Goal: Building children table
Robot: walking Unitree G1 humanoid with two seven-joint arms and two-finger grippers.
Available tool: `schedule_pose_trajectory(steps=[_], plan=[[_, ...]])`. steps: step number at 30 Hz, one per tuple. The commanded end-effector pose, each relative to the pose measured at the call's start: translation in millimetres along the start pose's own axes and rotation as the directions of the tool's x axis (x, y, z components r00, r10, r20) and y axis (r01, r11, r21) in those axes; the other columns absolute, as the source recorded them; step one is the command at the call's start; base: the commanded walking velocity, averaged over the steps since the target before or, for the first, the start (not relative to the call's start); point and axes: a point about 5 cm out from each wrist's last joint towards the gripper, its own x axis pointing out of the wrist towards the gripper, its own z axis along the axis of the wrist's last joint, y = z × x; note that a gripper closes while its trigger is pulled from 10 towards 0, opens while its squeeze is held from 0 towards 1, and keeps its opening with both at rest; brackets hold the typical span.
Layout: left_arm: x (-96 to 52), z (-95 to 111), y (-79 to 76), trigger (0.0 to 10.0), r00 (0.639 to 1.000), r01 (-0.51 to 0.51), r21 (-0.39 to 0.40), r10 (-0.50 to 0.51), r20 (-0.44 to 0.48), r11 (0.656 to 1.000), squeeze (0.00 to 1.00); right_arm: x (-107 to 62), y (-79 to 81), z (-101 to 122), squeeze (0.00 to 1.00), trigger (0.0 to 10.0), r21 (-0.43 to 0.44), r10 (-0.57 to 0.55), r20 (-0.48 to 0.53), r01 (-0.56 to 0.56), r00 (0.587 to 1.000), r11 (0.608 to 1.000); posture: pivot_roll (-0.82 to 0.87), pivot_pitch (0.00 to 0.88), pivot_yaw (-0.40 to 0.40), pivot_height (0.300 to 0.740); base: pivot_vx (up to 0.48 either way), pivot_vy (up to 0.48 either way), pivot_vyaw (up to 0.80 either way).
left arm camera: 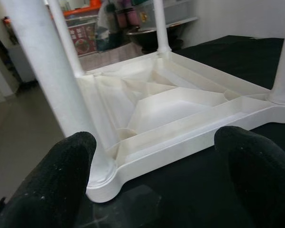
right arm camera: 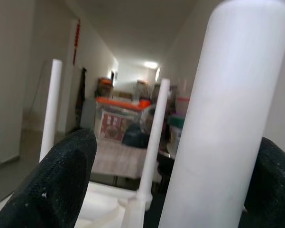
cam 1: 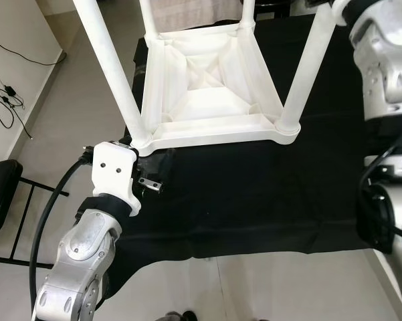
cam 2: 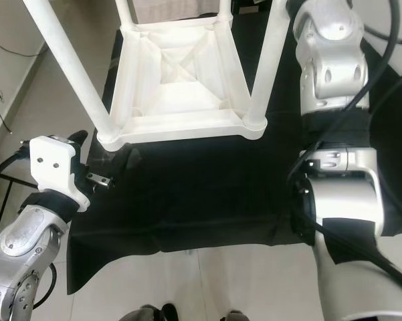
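Note:
A white plastic children's table lies upside down on a black cloth, its legs pointing up. My left gripper hovers low at the table's front left corner, open, with both fingers wide apart and nothing between them. The front left leg rises just beyond it. My right arm reaches up to the top of the front right leg. In the right wrist view that leg stands between the fingers of my right gripper, close to one finger and with a gap to the other.
A small metal bracket is part of my left gripper. A black chair stands at the left, with cables on the tiled floor behind it. Boxes and clutter stand farther down the room.

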Motion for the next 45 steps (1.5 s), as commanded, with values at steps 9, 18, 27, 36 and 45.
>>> schedule_pose_trajectory(steps=[9, 18, 27, 36, 45], plan=[[-4.3, -3, 14.2, 10.0, 0.996, -0.088, 0.039, 0.088, 0.004, 0.995, 0.00, 5.4, -5.9, -2, 0.00, 0.0, 0.089, -0.063, -0.098, 0.072, 0.993, 0.993, -0.04, 0.136, 0.039, 0.740, 0.000, 0.000, 0.00], [-0.1, -8, 45.6, 10.0, 0.984, -0.176, 0.071, 0.176, 0.004, 0.982, 0.00, 6.2, -10.5, -8, 0.00, 0.0, 0.110, -0.102, -0.159, 0.121, 0.982, 0.987, -0.05, 0.135, 0.035, 0.740, 0.000, 0.000, 0.00], [16.5, -39, 71.4, 10.0, 0.974, -0.217, 0.018, 0.218, -0.058, 0.976, 0.00, 6.4, -3.2, -4, 0.00, 0.0, 0.150, -0.072, -0.156, 0.096, 0.985, 0.984, -0.07, 0.154, 0.033, 0.740, 0.000, 0.000, 0.00], [54.6, -53, 66.5, 10.0, 0.998, -0.061, -0.137, 0.056, -0.041, 0.989, 0.00, 5.8, 13.0, 6, 0.00, 0.0, 0.194, 0.003, -0.121, 0.021, 0.993, 0.981, -0.11, 0.197, 0.048, 0.740, 0.000, 0.000, 0.00], [87.6, -63, 76.8, 10.0, 0.999, -0.020, -0.136, 0.014, -0.041, 0.990, 0.00, 2.2, 18.3, 13, 0.00, 0.0, 0.208, 0.035, -0.124, -0.009, 0.992, 0.978, -0.16, 0.254, 0.067, 0.740, 0.000, 0.000, 0.00]])
